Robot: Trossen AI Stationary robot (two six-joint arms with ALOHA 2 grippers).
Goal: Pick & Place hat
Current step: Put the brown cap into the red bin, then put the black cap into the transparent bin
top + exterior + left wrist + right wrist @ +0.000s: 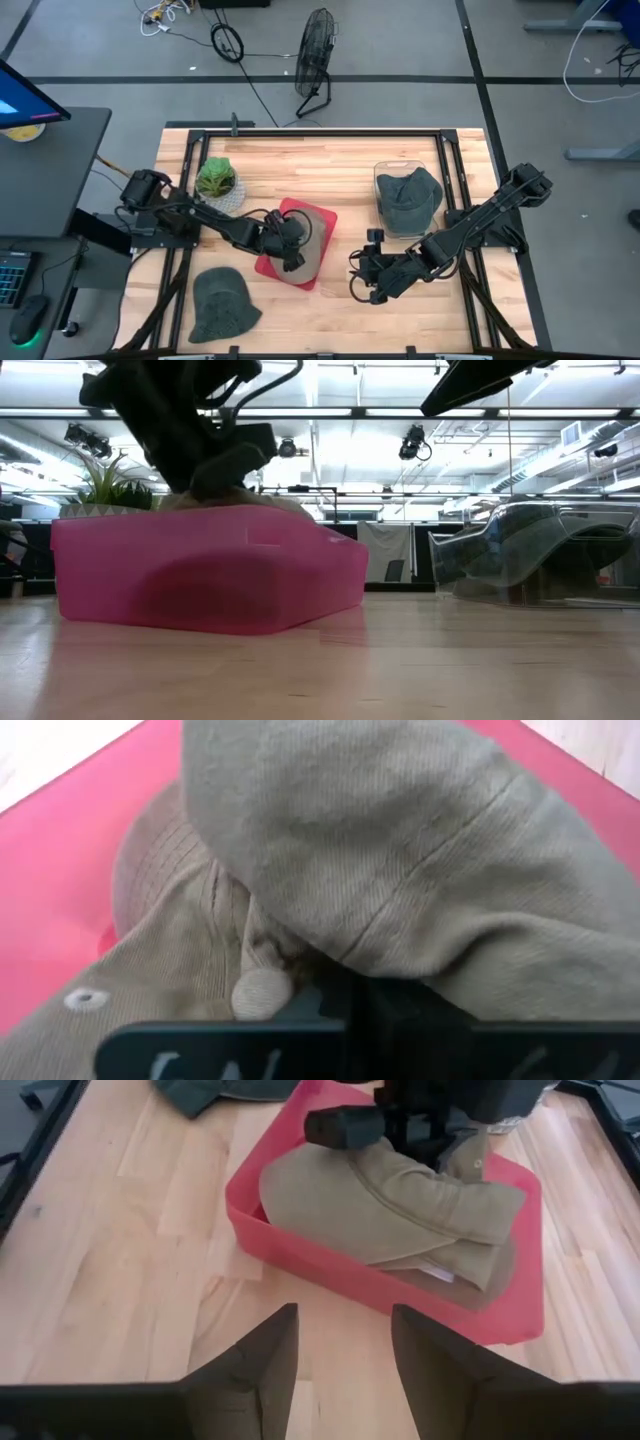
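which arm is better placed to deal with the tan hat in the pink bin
Left. Its gripper is already over the pink bin, down on the tan hat, with fabric bunched against its jaws. The right gripper hangs open over bare table beside the bin, holding nothing.

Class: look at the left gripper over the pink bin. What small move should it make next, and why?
Probably open the fingers and let go. The left gripper sits on the tan hat, which already lies folded inside the pink bin, so placing looks nearly done. The right gripper waits open beside the bin.
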